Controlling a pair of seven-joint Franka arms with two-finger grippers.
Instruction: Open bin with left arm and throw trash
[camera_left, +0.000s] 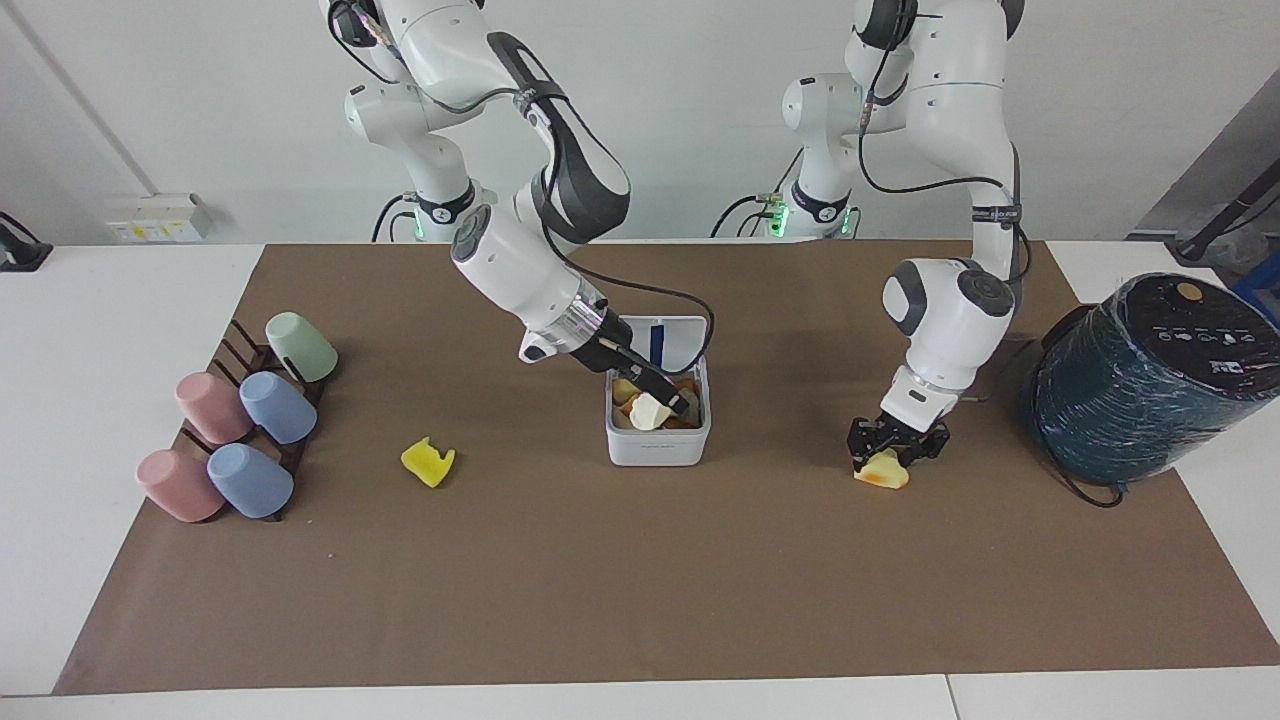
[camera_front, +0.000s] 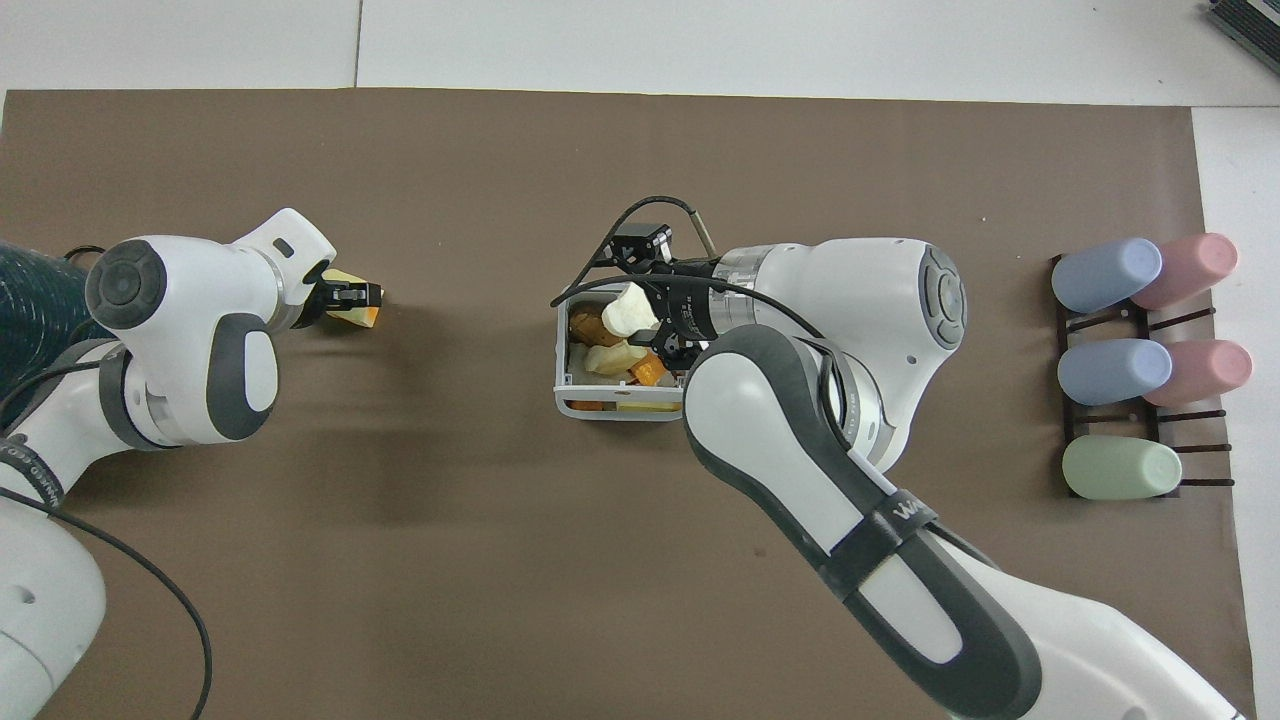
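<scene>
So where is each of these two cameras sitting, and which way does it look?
Facing view: high across the table, looking at the robots; both whole arms show, bases at top, the bin mid-table.
Overhead view: high above the robots' end, looking steeply down and forward; arms enter from the bottom.
Shared: the bin, the left gripper on the wedge, the right gripper over the cream oval in the bin, the cups; the views are half a turn apart.

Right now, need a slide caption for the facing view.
Right end effector hovers open over cream scrap in open bin; left end effector grips pale yellow wedge.
</scene>
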